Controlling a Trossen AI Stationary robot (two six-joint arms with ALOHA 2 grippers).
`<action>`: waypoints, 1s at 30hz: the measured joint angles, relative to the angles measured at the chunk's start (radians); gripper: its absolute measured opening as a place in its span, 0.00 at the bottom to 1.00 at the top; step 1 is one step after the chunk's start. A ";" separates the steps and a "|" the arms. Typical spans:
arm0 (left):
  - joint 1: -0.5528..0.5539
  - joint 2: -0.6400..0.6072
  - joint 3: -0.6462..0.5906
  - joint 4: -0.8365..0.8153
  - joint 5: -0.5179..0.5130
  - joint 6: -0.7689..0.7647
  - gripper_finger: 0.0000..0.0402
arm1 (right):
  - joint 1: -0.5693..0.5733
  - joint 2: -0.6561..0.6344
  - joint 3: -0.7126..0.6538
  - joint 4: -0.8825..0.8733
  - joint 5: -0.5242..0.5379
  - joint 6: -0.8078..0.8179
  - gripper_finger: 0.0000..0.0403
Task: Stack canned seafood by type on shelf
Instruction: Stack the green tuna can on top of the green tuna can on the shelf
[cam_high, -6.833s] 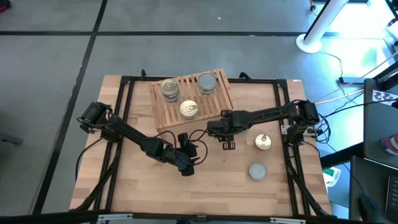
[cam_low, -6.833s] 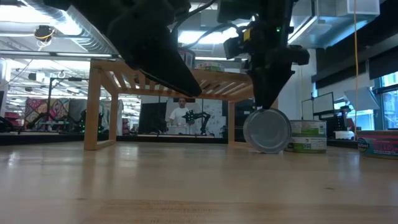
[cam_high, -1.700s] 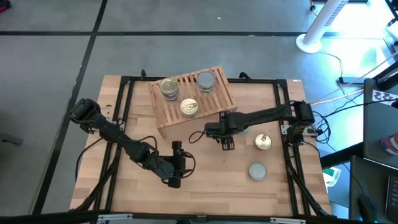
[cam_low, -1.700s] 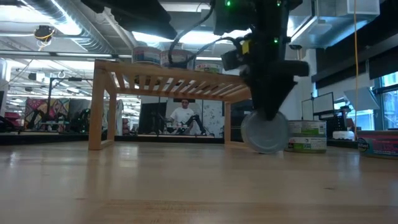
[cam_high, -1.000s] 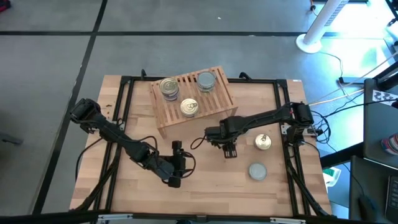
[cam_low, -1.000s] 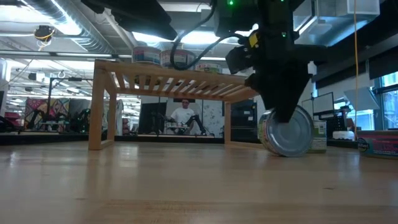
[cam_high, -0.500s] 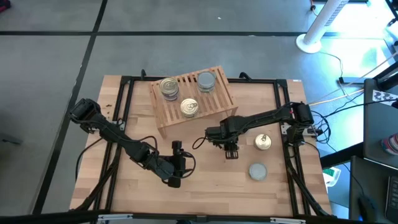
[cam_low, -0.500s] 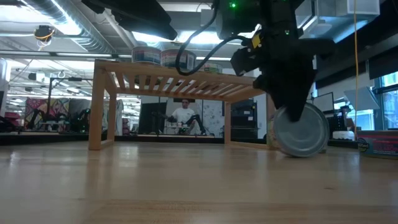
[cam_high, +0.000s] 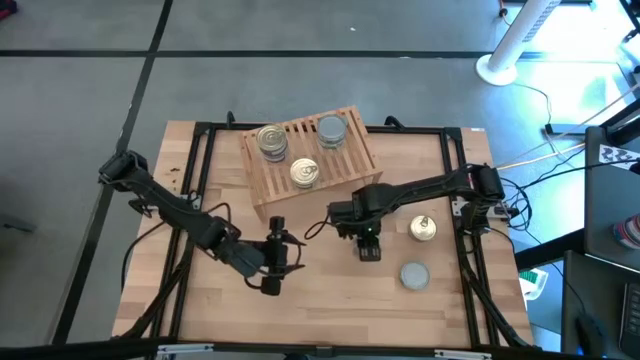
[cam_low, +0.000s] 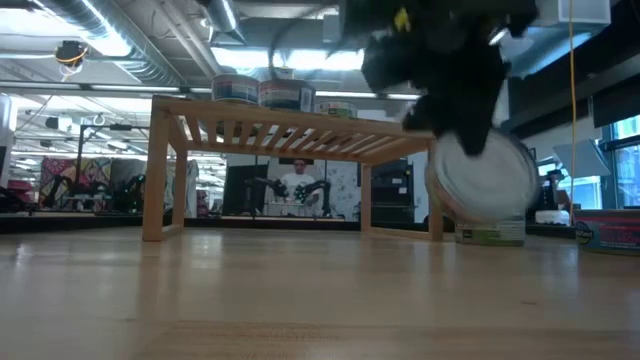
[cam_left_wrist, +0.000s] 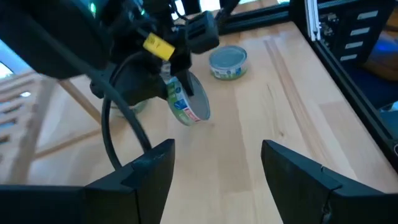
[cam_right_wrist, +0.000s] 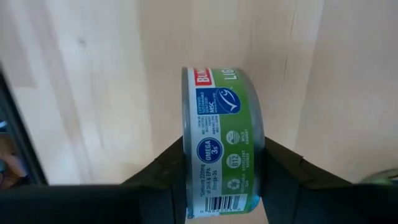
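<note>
My right gripper (cam_high: 368, 250) stands in front of the shelf's right end, shut on a green-labelled tin (cam_right_wrist: 221, 143) that hangs on edge over the table (cam_low: 485, 180). The shelf (cam_high: 345, 165) is a slatted wooden rack at the back. It bears a gold-topped stack (cam_high: 271, 141), a single gold-topped tin (cam_high: 304, 175) and a grey-topped stack (cam_high: 332, 131). My left gripper (cam_high: 271, 284) hovers open at mid-table, left of the held tin, with nothing between its fingers (cam_left_wrist: 152, 171). My right gripper pinches the tin between its two fingers, one on each flat end, at the rims (cam_right_wrist: 186, 152). The fingers come from above, pointing steeply down. The tin sits on edge, a little tilted, its label wall (cam_left_wrist: 186, 109) showing, and hangs clear of the table.
Two more tins rest on the table right of my right gripper: a gold-topped one (cam_high: 423, 229) and a grey-topped one (cam_high: 414, 274). A black frame (cam_high: 470, 250) runs along the table's sides. Bare wood lies along the near edge.
My right gripper has moved across the table and tipped steeper, and the tin, which stood on edge on the table, is now lifted clear. My left gripper has gone up and back toward the table's left edge, still open.
</note>
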 joint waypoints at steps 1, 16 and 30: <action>0.000 -0.014 0.000 -0.010 -0.005 0.003 0.59 | 0.000 0.000 0.030 -0.022 0.000 -0.010 0.35; 0.017 -0.123 0.000 -0.084 -0.109 0.089 0.59 | -0.121 -0.002 0.639 -0.289 0.171 -0.115 0.36; 0.096 -0.128 0.000 -0.086 -0.127 0.140 0.59 | -0.481 -0.026 0.833 -0.244 0.059 -0.224 0.36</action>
